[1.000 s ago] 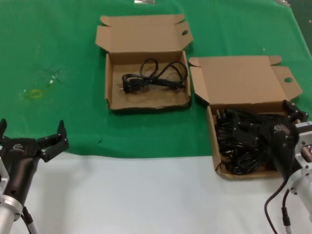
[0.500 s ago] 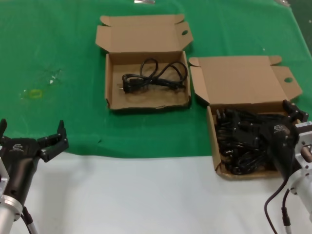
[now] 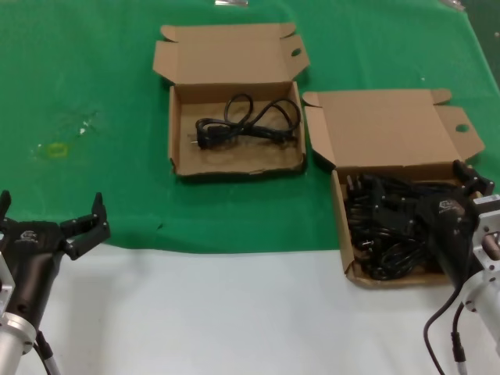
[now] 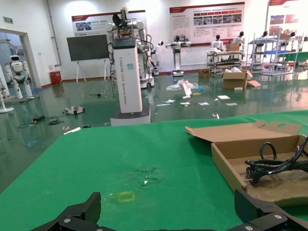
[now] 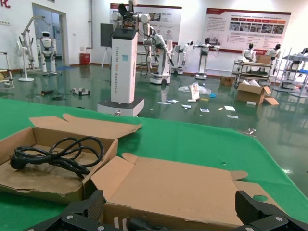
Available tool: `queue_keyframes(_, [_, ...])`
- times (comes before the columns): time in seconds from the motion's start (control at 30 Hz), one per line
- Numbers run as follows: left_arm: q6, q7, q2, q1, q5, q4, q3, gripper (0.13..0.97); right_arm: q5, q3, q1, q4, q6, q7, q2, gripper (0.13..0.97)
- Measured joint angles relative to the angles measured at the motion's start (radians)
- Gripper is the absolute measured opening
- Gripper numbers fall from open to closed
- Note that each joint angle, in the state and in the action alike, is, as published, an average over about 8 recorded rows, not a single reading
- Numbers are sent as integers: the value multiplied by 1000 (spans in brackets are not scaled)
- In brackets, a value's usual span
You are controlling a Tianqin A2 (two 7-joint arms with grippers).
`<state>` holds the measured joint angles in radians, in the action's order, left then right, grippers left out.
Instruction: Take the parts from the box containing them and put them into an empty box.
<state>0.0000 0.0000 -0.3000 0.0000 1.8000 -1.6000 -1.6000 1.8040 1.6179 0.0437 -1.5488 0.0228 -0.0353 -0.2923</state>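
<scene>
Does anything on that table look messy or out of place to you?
Mostly tidy. The box by the right end effector holds a tangled heap of cords, and a faint yellowish mark with small scuffs stains the green cloth. The other box holds one cord, loosely coiled.

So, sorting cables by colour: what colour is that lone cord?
Black; the head view shows it best.

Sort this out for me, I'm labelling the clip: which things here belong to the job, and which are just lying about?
Job:
- full box, heaped with cords
- other box, one cord in it
- right gripper over the full box, jaws open
- left gripper, idle at the near table edge, jaws open

Lying about:
- yellow mark on the green cloth
</scene>
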Motion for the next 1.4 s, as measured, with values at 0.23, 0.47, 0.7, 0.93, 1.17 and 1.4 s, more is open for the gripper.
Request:
queue_keyframes(0.23, [0,0,0,0,0,0,0,966,0,0,0,0,0,0,0,966])
queue_keyframes(0.47, [0,0,0,0,0,0,0,966,0,0,0,0,0,0,0,966])
queue_keyframes(0.7, [0,0,0,0,0,0,0,966,0,0,0,0,0,0,0,966])
queue_keyframes(0.93, [0,0,0,0,0,0,0,966,0,0,0,0,0,0,0,966])
queue_keyframes(1.17, [0,0,0,0,0,0,0,966,0,0,0,0,0,0,0,966])
queue_keyframes(1.4, [0,0,0,0,0,0,0,966,0,0,0,0,0,0,0,966])
